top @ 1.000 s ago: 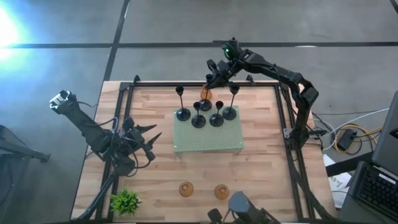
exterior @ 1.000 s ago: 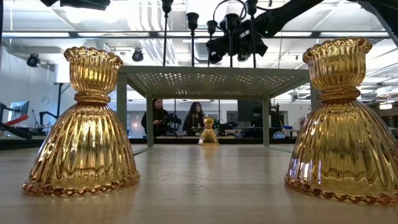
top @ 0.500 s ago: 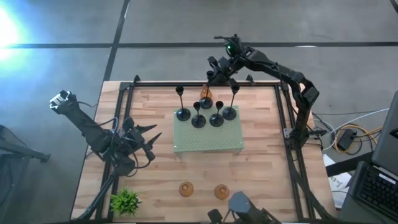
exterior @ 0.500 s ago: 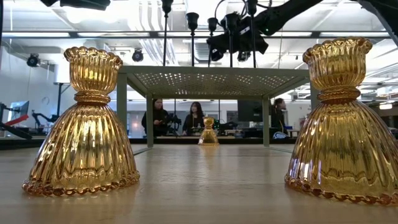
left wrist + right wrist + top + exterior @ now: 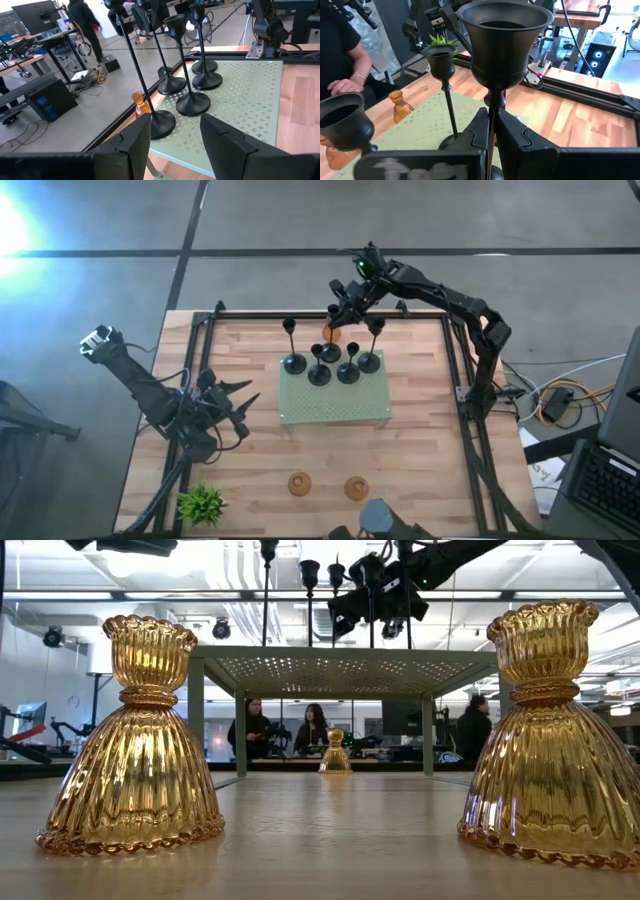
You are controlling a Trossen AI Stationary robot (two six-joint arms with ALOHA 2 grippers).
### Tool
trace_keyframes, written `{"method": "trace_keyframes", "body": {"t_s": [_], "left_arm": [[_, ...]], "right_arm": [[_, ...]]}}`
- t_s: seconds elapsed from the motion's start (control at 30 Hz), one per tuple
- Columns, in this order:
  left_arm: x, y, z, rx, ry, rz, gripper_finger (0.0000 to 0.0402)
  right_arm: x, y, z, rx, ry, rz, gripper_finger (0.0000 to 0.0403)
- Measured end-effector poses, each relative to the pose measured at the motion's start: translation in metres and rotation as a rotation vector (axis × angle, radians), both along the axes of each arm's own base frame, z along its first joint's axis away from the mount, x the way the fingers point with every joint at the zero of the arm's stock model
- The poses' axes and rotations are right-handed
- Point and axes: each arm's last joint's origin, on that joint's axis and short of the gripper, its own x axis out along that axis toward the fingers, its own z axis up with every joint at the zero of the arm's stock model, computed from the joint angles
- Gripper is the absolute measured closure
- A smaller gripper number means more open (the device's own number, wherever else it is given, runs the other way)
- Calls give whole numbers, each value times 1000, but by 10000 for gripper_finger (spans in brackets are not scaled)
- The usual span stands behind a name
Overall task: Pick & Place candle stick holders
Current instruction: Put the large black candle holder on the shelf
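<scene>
Several black candle stick holders (image 5: 318, 372) stand by their round bases on a green perforated platform (image 5: 335, 408). My right gripper (image 5: 341, 311) is at the platform's far side, shut on the thin stem of one black holder (image 5: 504, 35). One amber holder (image 5: 330, 332) stands on the table behind the platform. Two more amber holders (image 5: 140, 740) (image 5: 550, 740) stand near the front edge. My left gripper (image 5: 236, 408) waits open at the table's left, and its wrist view (image 5: 172, 140) faces the platform. My right gripper pinches the black holder's thin stem (image 5: 492, 107) between its two fingers, a little below the cup. The fingers come from the table's far right side and lie across the stem. The holder stands upright. The fingers hide its base, so I cannot tell whether it is lifted.
A small green plant (image 5: 202, 503) stands at the near left corner. A black rail frame (image 5: 455, 360) runs round the tabletop. People stand in the room beyond the table (image 5: 260, 730), and a person's hand (image 5: 347, 82) shows in the right wrist view.
My right gripper has drifted slightly toward the table's left. A person in the room behind has walked toward the right.
</scene>
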Motion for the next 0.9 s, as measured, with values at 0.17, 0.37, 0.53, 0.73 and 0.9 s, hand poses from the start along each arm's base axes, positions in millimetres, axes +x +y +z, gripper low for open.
{"method": "trace_keyframes", "body": {"t_s": [0.17, 0.37, 0.53, 0.73, 0.9], "left_arm": [[0, 0, 0, 0, 0, 0, 225], [0, 0, 0, 0, 0, 1, 225], [0, 0, 0, 0, 0, 1, 225], [0, 0, 0, 0, 0, 1, 225], [0, 0, 0, 0, 0, 1, 225]], "right_arm": [[-1, 1, -1, 4, 11, 0, 392], [0, 2, -2, -15, 4, 8, 392], [-1, 1, -1, -42, -14, 12, 392], [0, 2, -1, -43, -16, 13, 392], [0, 2, -2, -25, -1, 8, 392]]}}
